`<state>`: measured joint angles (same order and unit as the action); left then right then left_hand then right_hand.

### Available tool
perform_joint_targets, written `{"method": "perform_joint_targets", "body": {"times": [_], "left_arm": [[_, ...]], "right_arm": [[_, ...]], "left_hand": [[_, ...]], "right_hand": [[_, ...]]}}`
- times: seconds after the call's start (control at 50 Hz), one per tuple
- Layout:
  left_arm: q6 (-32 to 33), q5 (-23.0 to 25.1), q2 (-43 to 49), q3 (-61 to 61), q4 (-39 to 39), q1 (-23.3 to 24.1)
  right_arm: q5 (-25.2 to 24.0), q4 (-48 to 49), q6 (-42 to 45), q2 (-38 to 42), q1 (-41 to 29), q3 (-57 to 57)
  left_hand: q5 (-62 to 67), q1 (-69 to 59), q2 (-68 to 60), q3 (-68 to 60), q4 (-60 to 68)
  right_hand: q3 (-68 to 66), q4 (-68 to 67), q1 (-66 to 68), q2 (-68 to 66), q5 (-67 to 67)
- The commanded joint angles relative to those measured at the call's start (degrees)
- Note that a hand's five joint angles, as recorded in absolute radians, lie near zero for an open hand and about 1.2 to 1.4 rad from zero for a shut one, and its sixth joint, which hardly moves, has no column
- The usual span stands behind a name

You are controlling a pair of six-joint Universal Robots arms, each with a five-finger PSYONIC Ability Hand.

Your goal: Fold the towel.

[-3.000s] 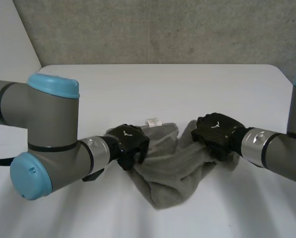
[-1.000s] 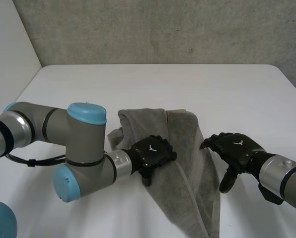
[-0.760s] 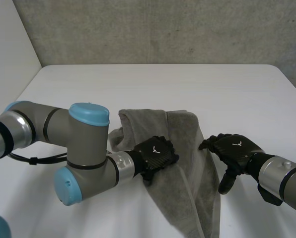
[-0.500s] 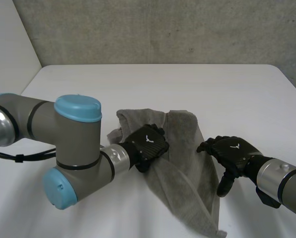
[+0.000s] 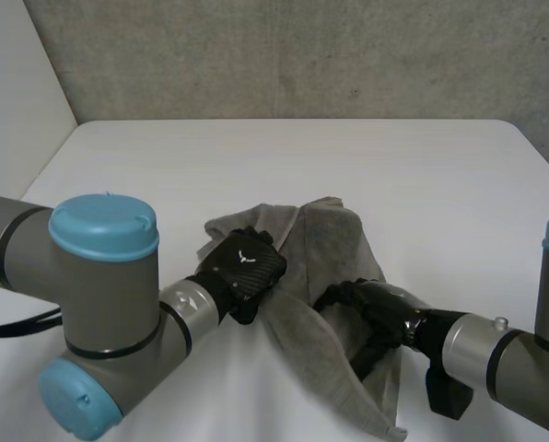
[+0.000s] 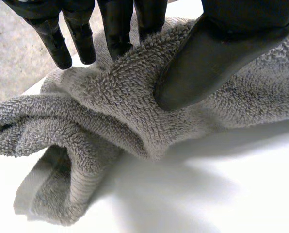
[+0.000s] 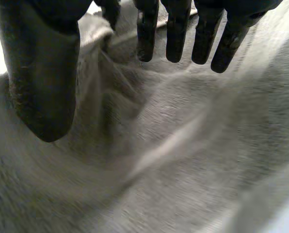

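Left robot hand (image 5: 242, 272) pinches the towel's (image 5: 334, 239) left fold, likely anchoring it; right robot hand (image 5: 376, 302) hangs wide over its middle.

The white desk (image 5: 367, 157) is wide and smooth, with rounded far corners. One grey towel (image 5: 334, 241) lies directly on it, about in the middle from left to right and closer to the near edge. The towel is crumpled into thick folds at its far end, and a narrow part runs toward the near right.
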<state>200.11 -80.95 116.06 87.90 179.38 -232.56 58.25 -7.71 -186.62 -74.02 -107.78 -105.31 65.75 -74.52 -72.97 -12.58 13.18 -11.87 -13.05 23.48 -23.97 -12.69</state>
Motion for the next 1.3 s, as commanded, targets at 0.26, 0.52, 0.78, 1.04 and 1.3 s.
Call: {"method": "perform_joint_targets", "body": {"times": [0.26, 0.52, 0.78, 1.04, 1.3], "left_arm": [[-2.35, -12.46, 0.92, 2.80, 6.33, 4.66], [-3.23, -18.98, 1.36, 2.62, 7.12, 6.42], [-4.46, -21.70, 1.62, 0.78, 7.12, 7.21], [-4.55, -23.20, 1.89, -0.72, 7.12, 8.00], [-4.73, -23.11, 2.06, -0.54, 7.03, 8.09]], "right_arm": [[-1.47, -10.66, -3.49, -1.47, 0.46, 5.11], [2.92, -13.47, -3.49, -2.71, -0.33, 8.10], [8.19, -14.00, -5.24, -2.71, -6.65, 8.81], [12.50, -12.68, -9.91, 0.55, -12.11, 9.16], [12.68, -9.00, -13.24, 3.88, -15.88, 11.44]], "left_hand": [[4.25, -5.48, -7.03, 2.58, -3.18], [4.25, -5.48, -7.03, 2.58, -3.18], [4.25, -5.48, -7.03, 2.58, -3.18], [4.25, -5.48, -7.03, 2.58, -3.18], [4.25, -5.48, -7.03, 2.58, -3.18]], "right_hand": [[1.87, 3.05, -13.48, 13.97, 12.69], [1.87, 3.05, -13.48, 13.97, 12.69], [1.87, 3.05, -13.48, 13.97, 12.69], [1.87, 3.05, -13.48, 13.97, 12.69], [1.87, 3.05, -4.02, 4.51, 3.23]]}}
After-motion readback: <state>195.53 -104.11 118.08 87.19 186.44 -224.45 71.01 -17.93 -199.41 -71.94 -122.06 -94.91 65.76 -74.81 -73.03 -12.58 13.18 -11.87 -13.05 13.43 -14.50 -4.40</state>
